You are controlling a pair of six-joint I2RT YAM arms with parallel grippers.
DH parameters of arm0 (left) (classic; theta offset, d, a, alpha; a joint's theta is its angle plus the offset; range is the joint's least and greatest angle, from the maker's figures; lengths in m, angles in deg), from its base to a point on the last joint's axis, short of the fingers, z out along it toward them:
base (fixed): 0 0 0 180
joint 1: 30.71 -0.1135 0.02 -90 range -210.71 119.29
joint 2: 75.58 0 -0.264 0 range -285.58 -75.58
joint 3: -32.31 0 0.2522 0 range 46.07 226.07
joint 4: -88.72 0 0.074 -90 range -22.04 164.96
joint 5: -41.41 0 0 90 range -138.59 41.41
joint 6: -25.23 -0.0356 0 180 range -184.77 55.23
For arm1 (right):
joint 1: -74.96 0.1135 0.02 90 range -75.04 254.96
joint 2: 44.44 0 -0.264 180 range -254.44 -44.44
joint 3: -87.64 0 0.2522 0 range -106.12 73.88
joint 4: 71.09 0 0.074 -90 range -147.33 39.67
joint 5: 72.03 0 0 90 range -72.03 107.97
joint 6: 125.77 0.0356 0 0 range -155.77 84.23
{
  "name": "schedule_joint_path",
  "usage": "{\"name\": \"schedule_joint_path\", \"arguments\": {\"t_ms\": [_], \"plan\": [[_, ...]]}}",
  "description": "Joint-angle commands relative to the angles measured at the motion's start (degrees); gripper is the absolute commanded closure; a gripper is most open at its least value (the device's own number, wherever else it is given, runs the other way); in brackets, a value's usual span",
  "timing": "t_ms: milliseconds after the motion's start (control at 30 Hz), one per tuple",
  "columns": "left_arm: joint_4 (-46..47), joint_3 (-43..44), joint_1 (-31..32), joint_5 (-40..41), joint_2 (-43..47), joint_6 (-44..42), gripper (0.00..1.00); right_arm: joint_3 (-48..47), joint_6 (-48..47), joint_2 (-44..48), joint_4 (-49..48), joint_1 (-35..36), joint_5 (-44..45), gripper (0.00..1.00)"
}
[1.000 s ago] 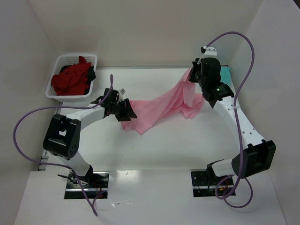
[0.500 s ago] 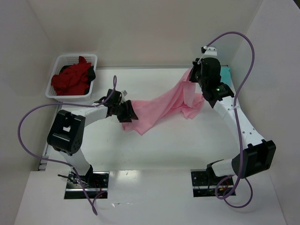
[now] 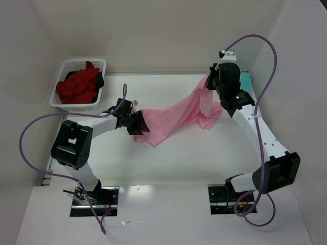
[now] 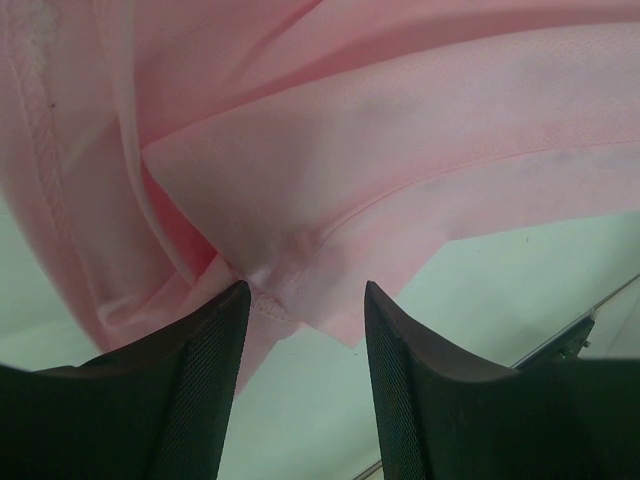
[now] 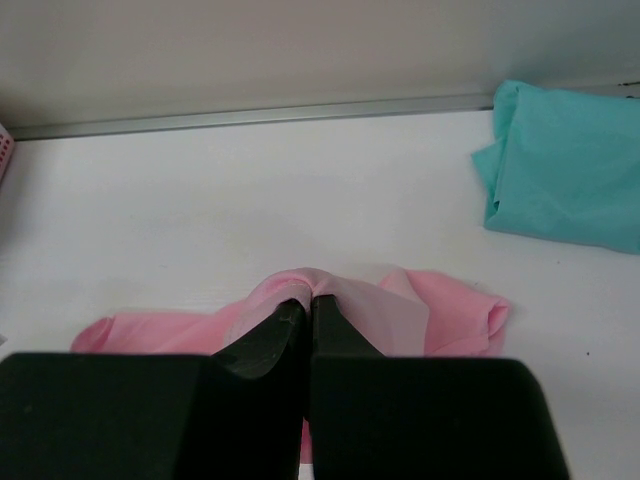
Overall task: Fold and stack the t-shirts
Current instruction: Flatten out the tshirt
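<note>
pink t-shirt (image 3: 176,115): hangs from its right end only and slopes down to lie on the desk. It is high at its right end and lower at its left, and a flap droops below the right end.
right gripper (image 5: 308,300): the fingers are pressed tight together on a bunched fold of the pink t-shirt, above the far right part of the desk.
left gripper (image 4: 303,300): the fingers stand apart, and bare desk shows through the gap. The stitched hem of the pink t-shirt sits at the tips against one finger, and the cloth spreads out beyond them. It is not clamped across the gap.
teal t-shirt (image 5: 565,165): lies folded flat in the far right corner of the desk, close to the back wall and apart from the pink cloth.
dark red t-shirts (image 3: 76,88): are heaped in the basket, with one part lapping over its right rim.
basket (image 3: 57,101): white plastic lattice, at the far left corner beside the left wall.
desk (image 3: 179,163): white, smooth and matte, with soft shadows under the hanging cloth.
walls (image 3: 153,30): plain and pale, closing in the back, left and right sides.
metal strip (image 5: 250,113): runs along the line where the desk meets the back wall.
cables (image 3: 266,66): purple, one looping wide from each arm.
</note>
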Motion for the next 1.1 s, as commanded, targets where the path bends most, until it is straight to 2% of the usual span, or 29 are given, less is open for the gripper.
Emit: {"name": "schedule_joint_path", "arguments": {"t_ms": [0,300,567,667,767,833,1067], "plan": [[0.47,-0.88,0.00,0.08,1.87,-0.69,0.42,0.15,-0.28,-0.64,-3.18,-0.52,0.88,1.00],[4.16,0.74,0.67,0.08,-1.66,0.69,0.42,0.15,-0.28,-0.75,-3.18,-0.52,0.88,1.00],[6.18,2.99,2.90,0.71,-5.77,2.33,0.50,0.15,-0.30,-1.28,-3.18,-0.52,1.41,1.00],[6.68,2.99,2.90,1.81,-6.28,2.94,0.59,-0.38,-0.81,-1.28,-3.18,-0.52,1.41,1.00],[6.49,2.99,2.90,3.69,-4.47,3.55,0.87,-0.38,-0.81,-1.81,-3.18,-0.52,1.41,1.00],[5.13,3.10,2.90,4.82,-2.87,3.56,1.00,-0.38,-0.81,-1.81,-3.18,-0.52,1.41,1.00],[2.67,6.65,2.90,6.76,5.02,2.42,1.00,-1.43,-0.81,-1.81,-3.18,-0.52,1.94,1.00]]}}
